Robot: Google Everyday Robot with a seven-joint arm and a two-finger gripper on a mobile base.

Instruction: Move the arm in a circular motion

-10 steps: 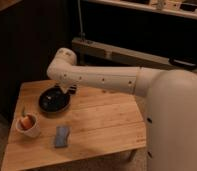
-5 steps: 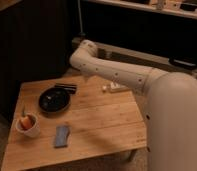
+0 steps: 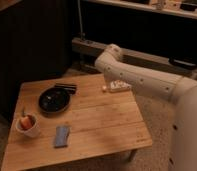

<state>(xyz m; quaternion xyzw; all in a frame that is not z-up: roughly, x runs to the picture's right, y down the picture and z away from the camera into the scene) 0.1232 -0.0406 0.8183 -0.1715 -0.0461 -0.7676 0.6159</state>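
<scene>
The arm point(image 3: 142, 77) reaches over the far right edge of the worktop point(image 3: 102, 120) (wooden, low). Its claw point(image 3: 108, 75) hangs near the elbow; I cannot tell its state.

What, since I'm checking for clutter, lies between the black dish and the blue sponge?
Only bare table shows between the black dish and the blue sponge in the camera view. The gripper is out of view.

Thick, smooth off-white tubular robot arm point(image 3: 142, 80) with small dark screw holes, reaching in from the right, rounded elbow raised above the wooden table's far edge, gripper hidden
</scene>
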